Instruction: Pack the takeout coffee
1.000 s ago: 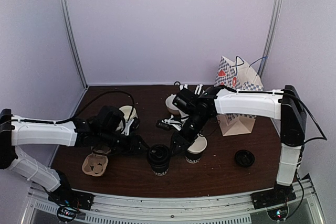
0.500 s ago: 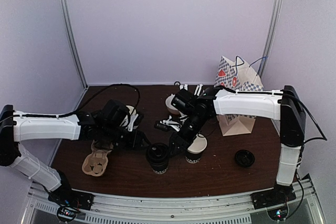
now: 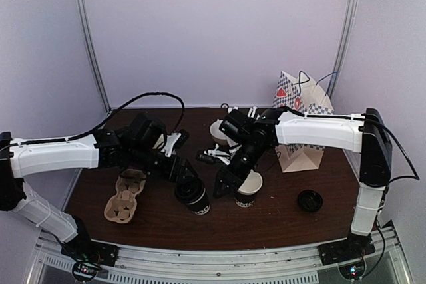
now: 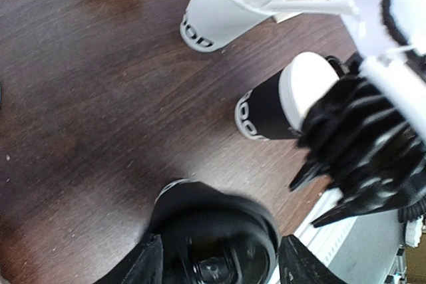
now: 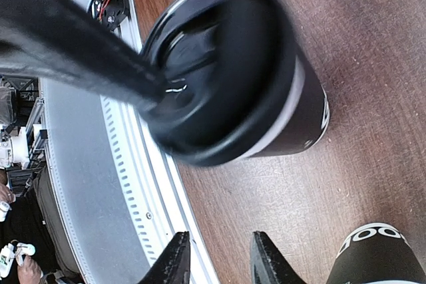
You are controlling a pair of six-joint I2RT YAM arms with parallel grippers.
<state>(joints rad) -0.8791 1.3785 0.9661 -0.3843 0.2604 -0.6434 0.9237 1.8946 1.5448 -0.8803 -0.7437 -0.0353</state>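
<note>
The lidded cup (image 3: 193,195) leans mid-bench, its long axis tilted and its lid tipped toward the left pincer (image 4: 216,261), whose fingers flank the lid; I cannot tell whether they grip it. The open cup (image 3: 247,189) stands upright beside it. The right pincer (image 5: 219,244) is narrowly parted and empty. The bench (image 3: 266,224) is dark wood, the walls (image 3: 219,31) pale lilac.

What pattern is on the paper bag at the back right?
The paper bag has dark checks and red shapes on white; clearest in the top external view.
</note>
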